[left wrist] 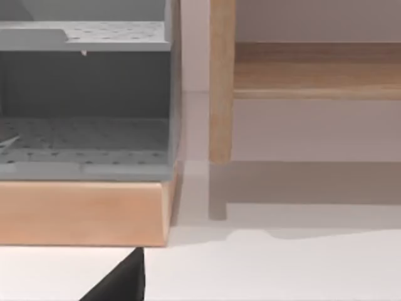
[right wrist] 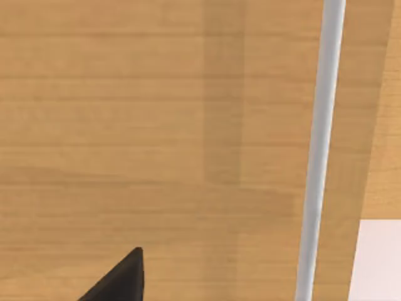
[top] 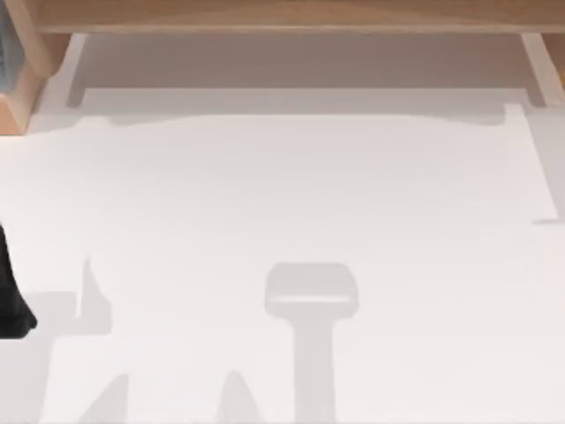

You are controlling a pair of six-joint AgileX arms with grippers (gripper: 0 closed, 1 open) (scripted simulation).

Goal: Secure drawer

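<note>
Shelf stand is sitting at the far edge of the white worktop point(top: 291, 194), made of light wood. Left hand point(top: 13, 291) is at the worktop's left edge; can't tell if either hand's fingers are apart or together.

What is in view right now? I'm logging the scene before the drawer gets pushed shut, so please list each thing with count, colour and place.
wooden frame: one, light wood, along the far edge above its shadow.
grey shelf unit: one, grey with dotted shelves, on a light wood base at the table's far left.
table: one, white, bearing grey shadows.
left gripper: one, black, near the shelf unit's base.
right gripper: one, black, over a wood surface.
</note>
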